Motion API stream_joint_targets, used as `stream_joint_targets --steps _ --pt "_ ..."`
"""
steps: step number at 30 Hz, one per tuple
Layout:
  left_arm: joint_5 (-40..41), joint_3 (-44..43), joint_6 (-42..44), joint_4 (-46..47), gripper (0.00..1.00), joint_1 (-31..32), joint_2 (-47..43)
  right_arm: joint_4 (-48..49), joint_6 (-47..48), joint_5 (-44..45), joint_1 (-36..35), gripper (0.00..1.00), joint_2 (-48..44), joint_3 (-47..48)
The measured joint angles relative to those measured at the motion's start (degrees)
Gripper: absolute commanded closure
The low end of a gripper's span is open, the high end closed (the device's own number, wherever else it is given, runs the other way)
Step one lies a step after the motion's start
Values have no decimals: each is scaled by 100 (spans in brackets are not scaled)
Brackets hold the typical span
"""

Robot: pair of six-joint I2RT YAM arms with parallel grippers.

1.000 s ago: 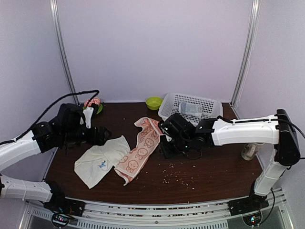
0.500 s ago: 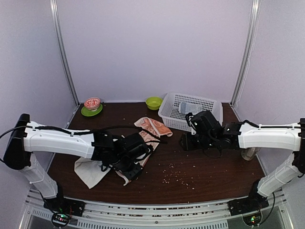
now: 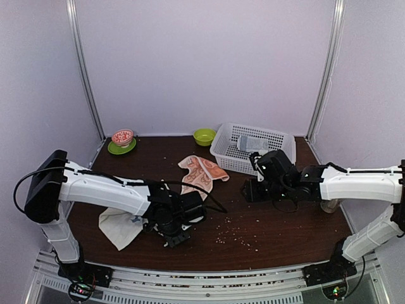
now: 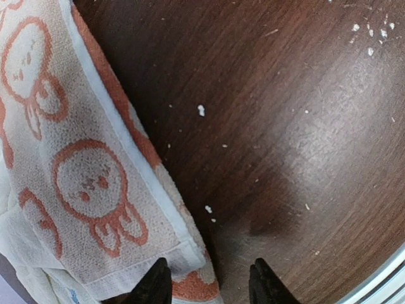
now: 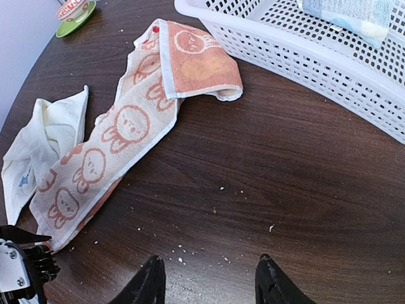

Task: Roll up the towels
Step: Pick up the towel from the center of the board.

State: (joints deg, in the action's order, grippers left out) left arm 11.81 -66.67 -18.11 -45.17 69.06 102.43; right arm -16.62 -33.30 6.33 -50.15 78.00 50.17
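The cream towel with orange-pink cartoon faces (image 3: 201,172) (image 5: 126,126) lies in a long strip, its far end folded over beside the basket. Its near corner (image 4: 190,253) sits between the jaws of my left gripper (image 3: 176,237) (image 4: 209,288). That gripper is open: one finger is over the cloth and the other stands on bare wood clear of it. The plain cream-white towel (image 3: 117,225) (image 5: 44,139) lies crumpled to the left, partly under the patterned one. My right gripper (image 3: 247,190) (image 5: 209,278) hovers open over bare table, right of the towels, with nothing between its fingers.
A white basket (image 3: 221,152) (image 5: 304,50) at the back right holds a grey-blue rolled towel (image 3: 252,144) (image 5: 348,12). A green bowl (image 3: 204,136) and a pink bowl on a green saucer (image 3: 122,140) stand at the back. Crumbs (image 3: 231,235) are scattered near the front.
My left arm swung in from the far left to the patterned towel's near end, and its jaws narrowed. My right gripper drew back to the right off the towel, whose far end now lies folded.
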Motion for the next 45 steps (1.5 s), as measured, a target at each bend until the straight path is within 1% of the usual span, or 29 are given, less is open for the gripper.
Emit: stream_joint_targets --steps 4,7,12,14,16,20,23,29,30,31,32,34,35,36,37,39,42,45 --pt "46 0 13 0 73 -33 20 2 0 0 4 51 0 0" --pt "114 0 15 -2 80 -90 22 7 0 0 4 52 0 0" --pt "229 0 9 2 87 -192 22 11 0 17 4 52 -50 -11" --pt "260 2 7 4 93 -212 22 13 0 20 4 52 -96 -13" --pt "299 2 7 4 100 -223 22 17 0 24 4 52 -129 -15" --pt "442 13 -39 11 100 -271 13 15 -13 35 4 52 -140 -20" --pt "599 125 -120 22 100 -376 -188 17 -15 35 4 52 -140 -20" --pt "590 551 -179 186 100 -706 -1403 24 -13 33 4 53 -140 -20" --pt "595 551 -184 208 99 -713 -1497 28 -13 33 4 53 -140 -20" --pt "592 551 -186 240 93 -713 -1526 35 -13 33 4 53 -140 -20" --pt "586 551 -186 267 85 -708 -1504 42 -13 31 4 53 -140 -20" --pt "472 551 -179 293 65 -697 -1368 59 -13 26 4 53 -140 -20" --pt "404 551 -138 306 58 -680 -1292 63 -13 22 4 53 -140 -20" --pt "328 551 -101 317 54 -656 -1222 63 -13 17 4 53 -140 -20" --pt "247 549 -61 317 51 -608 -1156 63 -13 15 4 53 -140 -20" --pt "133 525 7 310 49 -468 -1023 63 -11 17 4 52 -140 -20" --pt "-44 450 85 317 49 -295 -793 61 -9 20 4 52 -140 -20" --pt "-166 428 153 321 50 -262 -592 61 -2 22 4 52 -140 -20"
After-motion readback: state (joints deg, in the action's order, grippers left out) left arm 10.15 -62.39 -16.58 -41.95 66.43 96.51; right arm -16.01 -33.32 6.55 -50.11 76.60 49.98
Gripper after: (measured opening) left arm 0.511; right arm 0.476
